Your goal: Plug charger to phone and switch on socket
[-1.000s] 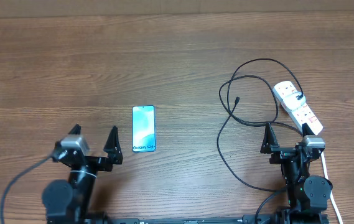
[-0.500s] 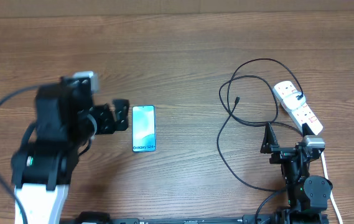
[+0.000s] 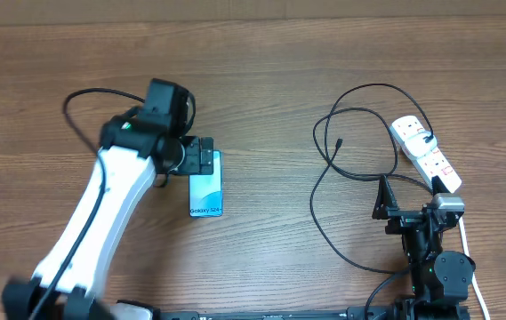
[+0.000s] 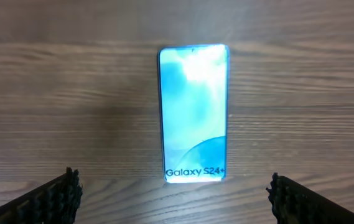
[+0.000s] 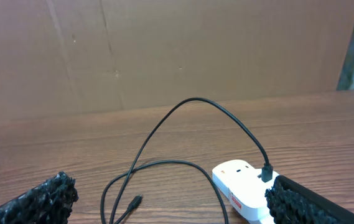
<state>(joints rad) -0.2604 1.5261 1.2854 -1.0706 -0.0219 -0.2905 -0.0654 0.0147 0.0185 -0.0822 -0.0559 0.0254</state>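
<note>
wood-grain brown table (image 3: 261, 71) carries a slim rectangular phone with a glossy blue-teal screen (image 4: 194, 112), lying flat left of centre with its dark "galaxy s24+" text at the near end; the thin black charger cable (image 3: 373, 86) lies in loose loops on the right, its small plug tip (image 3: 337, 142) free on the wood, well apart from the phone; the elongated white plastic power strip with red switches (image 3: 426, 153) lies slanted at the far right, a white charger plug seated in it; the left gripper (image 3: 201, 156) hangs over the phone's far end, its ridged black fingers (image 4: 65, 194) spread wide and holding nothing; half a second ago it was just left of the phone; the right gripper (image 3: 408, 200) is unmoved by the near edge, likewise spread and empty; phone, cable and strip have not shifted
</note>
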